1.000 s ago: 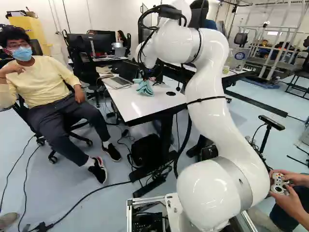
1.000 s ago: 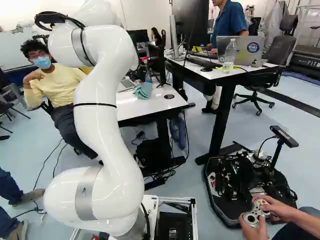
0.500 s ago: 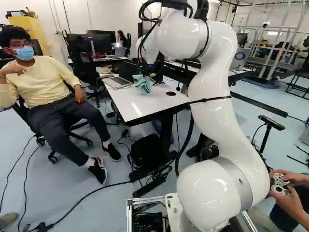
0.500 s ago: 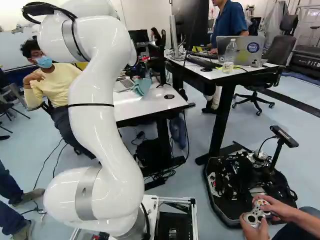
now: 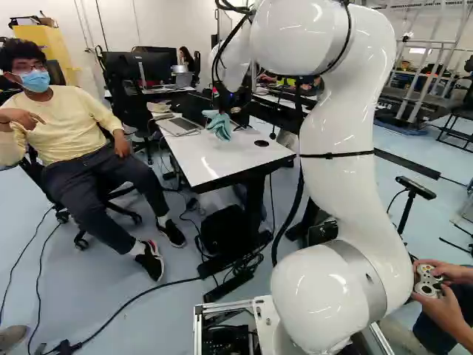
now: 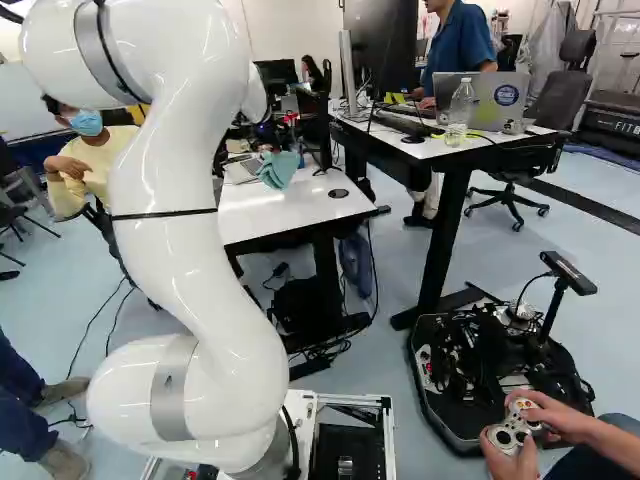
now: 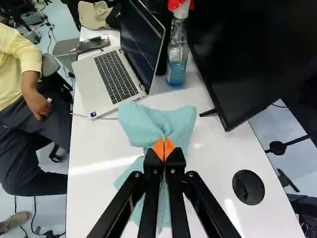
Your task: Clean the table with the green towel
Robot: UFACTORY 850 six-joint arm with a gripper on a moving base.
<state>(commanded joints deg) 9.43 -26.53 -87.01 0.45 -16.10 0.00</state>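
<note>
From where I'm standing, the white arm [image 5: 344, 177] reaches out over a white, dark-edged surface [image 5: 211, 166], and the black gripper [image 5: 221, 102] at its end has its jaws pinched together on a pale blue-green cloth towel [image 7: 158, 121]. The orange pads [image 7: 158, 148] nip a gathered fold of it, with the cloth bunched ahead of them and a loose part trailing back beneath the black fingers. The towel is over the middle part of the surface, in from the left edge; whether its lower folds touch the top, I can't tell. Just beyond it, toward the left edge, sits an open silver laptop [image 7: 111, 77] with black keys, a thin white cable [image 7: 107, 118] running from its near corner toward the cloth. A dark flat device [image 7: 92, 43] lies by the laptop's far side, and a beige cap [image 7: 95, 15] farther along. Behind the laptop's screen stands a clear spray bottle [image 7: 177, 64] with blue liquid and a red top, and next to that a big black monitor [image 7: 237, 49] leans into the wrist view. A round black cable hole [image 7: 248, 187] is set near the right edge. Under the surface, on the floor, there's a black bag [image 5: 223, 231].
</note>
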